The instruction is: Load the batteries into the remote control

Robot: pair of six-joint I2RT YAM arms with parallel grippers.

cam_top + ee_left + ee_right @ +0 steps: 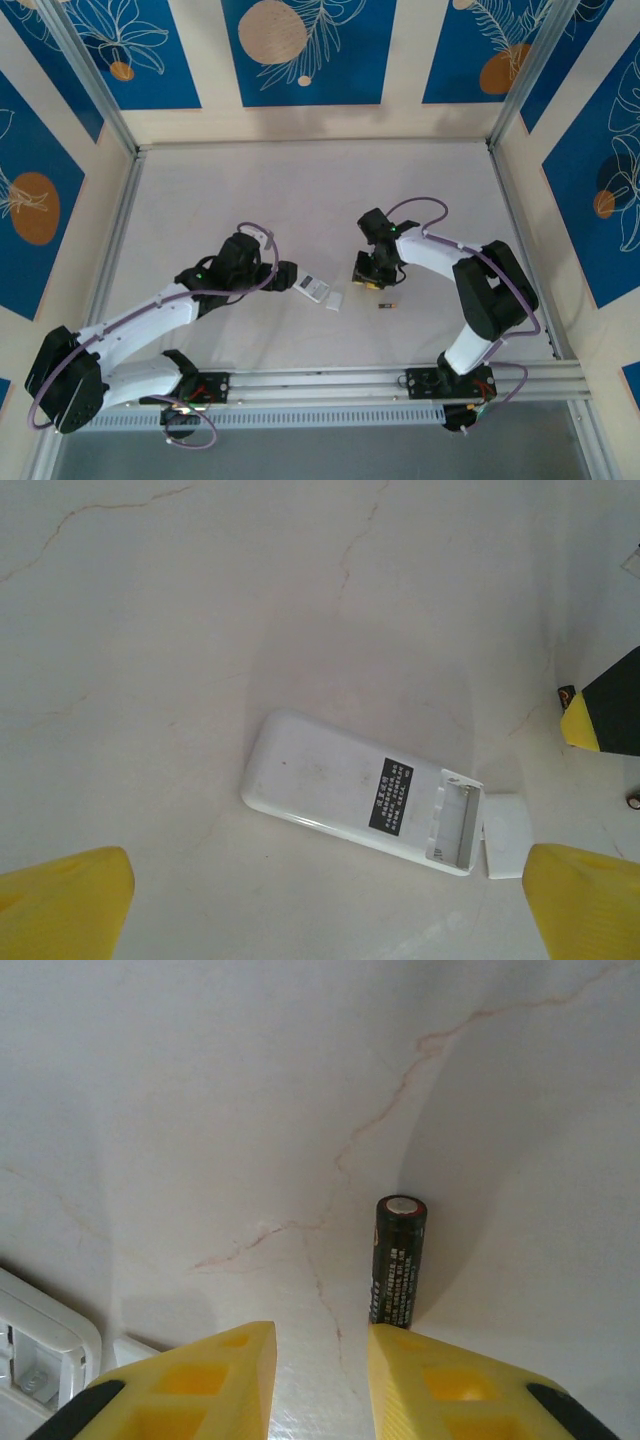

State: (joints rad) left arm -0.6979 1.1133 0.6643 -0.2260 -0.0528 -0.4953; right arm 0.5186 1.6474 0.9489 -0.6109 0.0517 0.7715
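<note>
Remote control [340,800] lies back-up on the bench [300,200], battery bay uncovered, a loose white cover [507,835] just beside that end. Left hand [320,910] hovers above it, spread wide, empty. Right hand [320,1380] stands narrowly parted, gripping nothing; one battery [400,1260] lies against its fingertip.

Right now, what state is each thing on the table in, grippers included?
remote control: back side up, battery compartment open and empty.
compartment cover: off, lying flat beside the remote's open end.
battery: loose on the table, not gripped.
left gripper: wide open, empty.
right gripper: slightly open, empty.
</note>
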